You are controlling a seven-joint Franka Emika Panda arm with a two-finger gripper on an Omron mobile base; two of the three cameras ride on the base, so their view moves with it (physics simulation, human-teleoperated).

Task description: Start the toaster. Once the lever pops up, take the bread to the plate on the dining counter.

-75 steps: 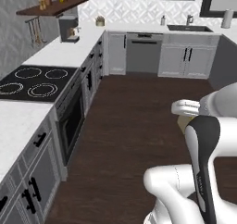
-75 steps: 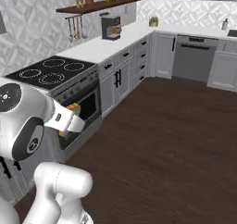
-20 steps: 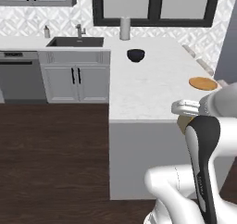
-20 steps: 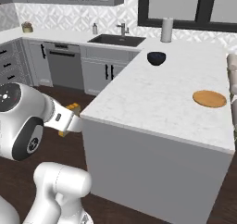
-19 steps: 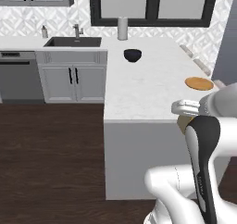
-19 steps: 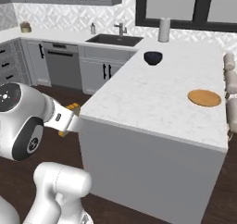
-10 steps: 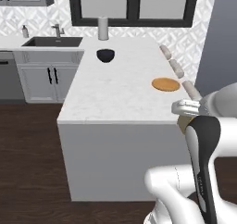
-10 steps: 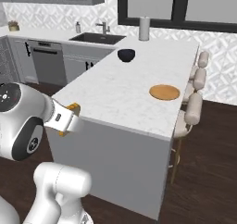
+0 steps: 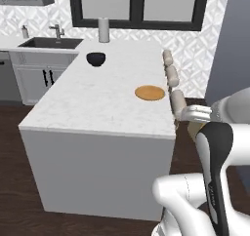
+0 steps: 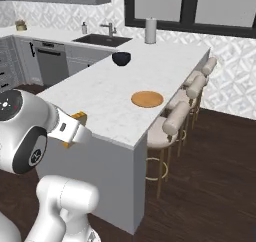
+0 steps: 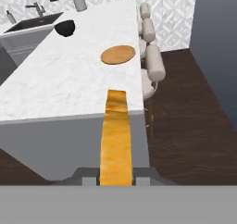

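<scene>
Jaws [image 11: 116,174]: shut tight on the bread, one on each side of it.
Bread [image 11: 116,135]: a golden-tan slice held on its edge, sticking out in front of the hand. It is in the air near the front edge of the table, not over it yet. In the right base view a small bit of it [image 10: 77,117] peeks out by the white arm.
Plate [image 9: 150,92]: round and orange-tan, lying flat on the table near the side with the stools. Nothing is on it. It is well apart from the bread.
Table [image 9: 93,106]: the big white island with a marble top and plain grey sides.
Bowl [image 9: 95,59]: small and dark, on the far part of the table top.
Stools [image 10: 176,120]: pale padded ones in a row, just beside the table.
Sink [image 10: 102,39]: far back, on the left.
</scene>
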